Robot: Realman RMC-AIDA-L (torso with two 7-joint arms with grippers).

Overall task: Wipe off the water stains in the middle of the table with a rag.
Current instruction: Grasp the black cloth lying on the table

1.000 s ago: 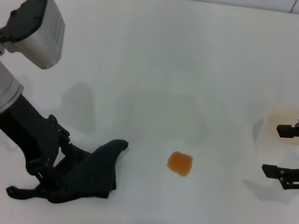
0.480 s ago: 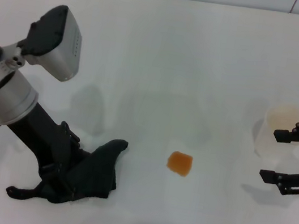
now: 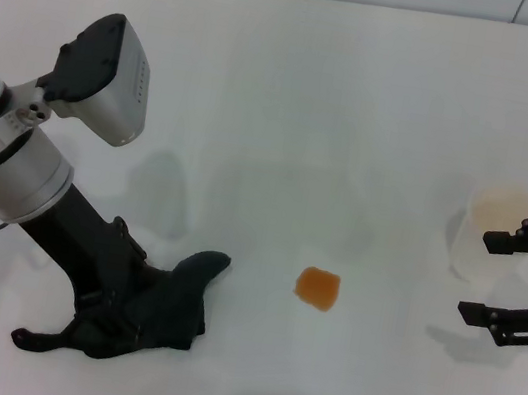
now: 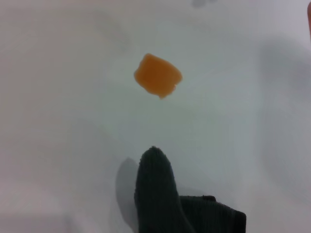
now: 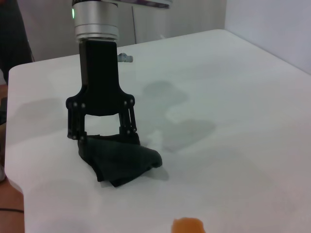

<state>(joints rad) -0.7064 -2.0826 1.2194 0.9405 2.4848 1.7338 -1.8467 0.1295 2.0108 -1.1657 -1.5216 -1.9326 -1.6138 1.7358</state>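
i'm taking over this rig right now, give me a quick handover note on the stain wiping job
Left gripper: down on the table at the near left, closing on the rag.
Right gripper: open, holding nothing, idle at the right edge beside a plastic cup.
Stain: orange patch mid-table, untouched, apart from the rag's nearest corner.
Done: rag reached.
Left: grip the rag, bring it to the stain and wipe it off.

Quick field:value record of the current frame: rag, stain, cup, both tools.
rag: dark cloth on the table, under the left tool
stain: orange patch, unwiped, apart from the rag, toward the robot's right of it
cup: whitish plastic, far right
left tool: down on the rag, fingers astride it
right tool: open, empty, beside the cup
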